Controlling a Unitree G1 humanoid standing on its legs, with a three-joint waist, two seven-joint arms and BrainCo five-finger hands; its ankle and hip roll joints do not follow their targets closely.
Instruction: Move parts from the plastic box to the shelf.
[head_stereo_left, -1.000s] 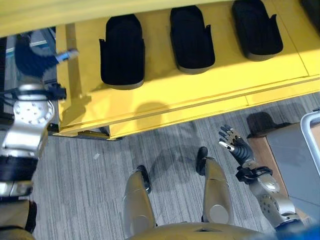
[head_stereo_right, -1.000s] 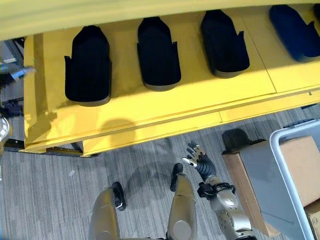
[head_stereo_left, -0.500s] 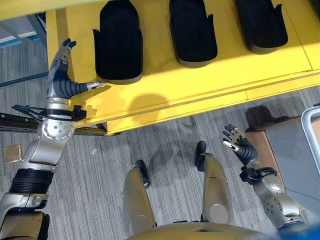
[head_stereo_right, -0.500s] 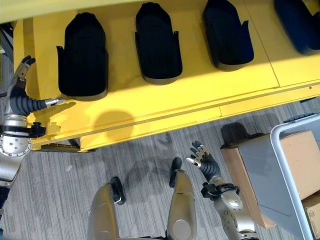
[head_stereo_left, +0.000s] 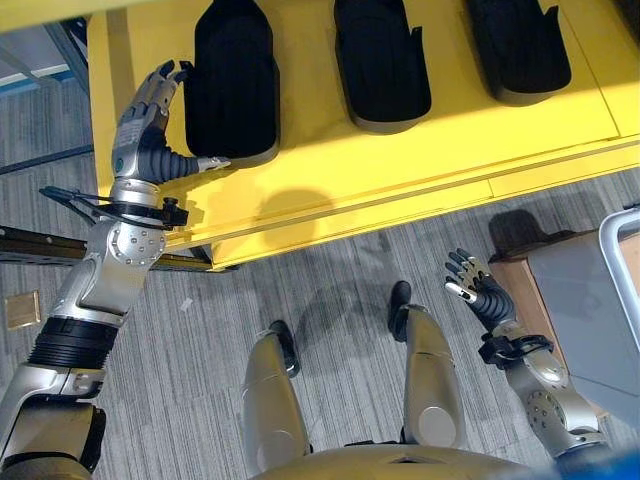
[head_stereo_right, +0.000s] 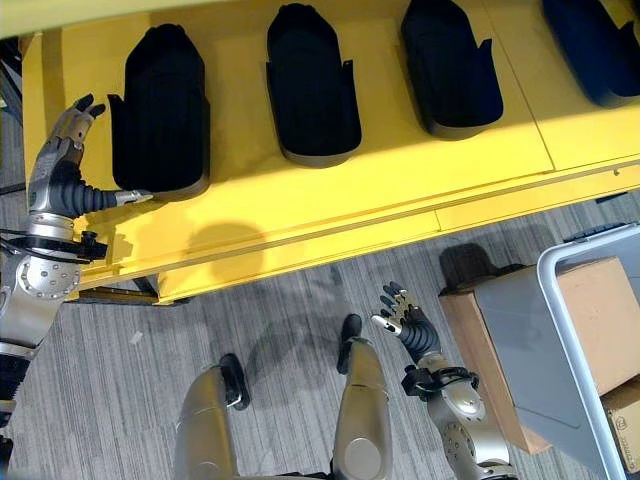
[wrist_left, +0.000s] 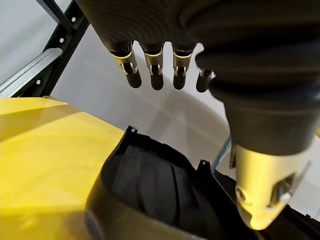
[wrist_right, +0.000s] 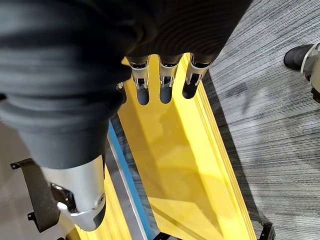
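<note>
Four parts lie in a row on the yellow shelf (head_stereo_right: 330, 195): three black ones and, at the far right end of the row, a dark blue part (head_stereo_right: 592, 48) cut off by the picture's edge. The first black part (head_stereo_right: 160, 110) sits nearest the shelf's left end, the second black part (head_stereo_right: 312, 82) beside it toward the middle, and the third black part (head_stereo_right: 450, 65) further right, each well apart from its neighbour. All are long, trough-like shells lying flat, their long axes running from the shelf's front edge toward its back, with the narrower rounded end pointing to the back and the wider end, flanked by two small upright tabs, facing the front edge. The left hand (head_stereo_right: 62, 160) hangs over the left end of the shelf, just beside the first black part, its fingers (wrist_left: 154, 64) straight and spread and its thumb stretched toward the part's front corner, holding nothing; whether the thumb tip touches the part cannot be told. The right hand (head_stereo_right: 408, 322) is held low over the grey carpet in front of the shelf, fingers loosely extended and empty. To the right of the shelf's front stands one grey plastic box (head_stereo_right: 575, 350) with a brown cardboard carton (head_stereo_right: 605, 320) inside it.
</note>
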